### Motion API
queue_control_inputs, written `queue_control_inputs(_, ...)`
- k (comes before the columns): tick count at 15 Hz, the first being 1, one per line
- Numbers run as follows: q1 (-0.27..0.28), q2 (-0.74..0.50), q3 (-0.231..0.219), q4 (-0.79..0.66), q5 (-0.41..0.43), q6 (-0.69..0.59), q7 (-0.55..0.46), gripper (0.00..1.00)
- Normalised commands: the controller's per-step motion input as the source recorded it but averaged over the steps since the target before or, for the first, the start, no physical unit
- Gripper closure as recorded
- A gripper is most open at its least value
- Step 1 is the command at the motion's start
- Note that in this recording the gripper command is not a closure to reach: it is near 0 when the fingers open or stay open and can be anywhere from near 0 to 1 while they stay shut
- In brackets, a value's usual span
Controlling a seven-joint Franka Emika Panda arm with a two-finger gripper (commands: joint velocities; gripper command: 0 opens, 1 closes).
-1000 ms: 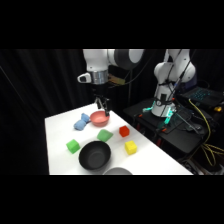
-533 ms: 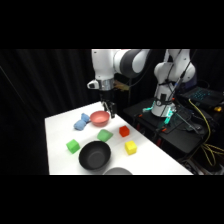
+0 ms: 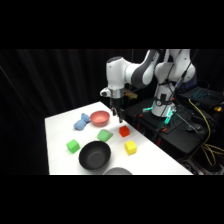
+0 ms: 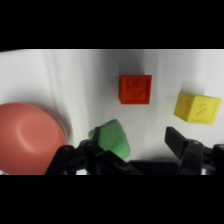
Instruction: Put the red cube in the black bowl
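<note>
The red cube sits on the white table, right of the pink-red bowl. My gripper hangs just above and behind the cube, empty. In the wrist view the red cube lies ahead of the open gripper, whose fingers stand wide apart over a green block. The glossy black bowl stands near the table's front edge, apart from the gripper, and shows partly at the bottom edge of the wrist view.
A yellow block lies right of the red cube. Green blocks, a blue object and a grey-white bowl share the table. The pink-red bowl is at the wrist view's left.
The gripper has moved right and down, from above the pink-red bowl to just behind the red cube. The objects on the table have not moved.
</note>
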Motion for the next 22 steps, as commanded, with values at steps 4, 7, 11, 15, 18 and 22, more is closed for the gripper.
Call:
queue_control_inputs(4, 0.012, -0.05, 0.033, -0.28, 0.171, 0.36, -0.01, 0.00)
queue_control_inputs(7, 0.052, 0.00, 0.064, -0.20, 0.142, 0.35, 0.03, 0.00)
queue_control_inputs(11, 0.067, 0.16, 0.053, -0.04, 0.003, 0.41, 0.10, 0.00)
queue_control_inputs(15, 0.061, 0.28, -0.060, 0.07, -0.201, 0.37, 0.20, 0.00)
queue_control_inputs(18, 0.102, 0.24, -0.156, 0.09, -0.169, 0.24, 0.17, 0.00)
queue_control_inputs(22, 0.107, 0.19, -0.100, 0.09, -0.028, 0.17, 0.07, 0.00)
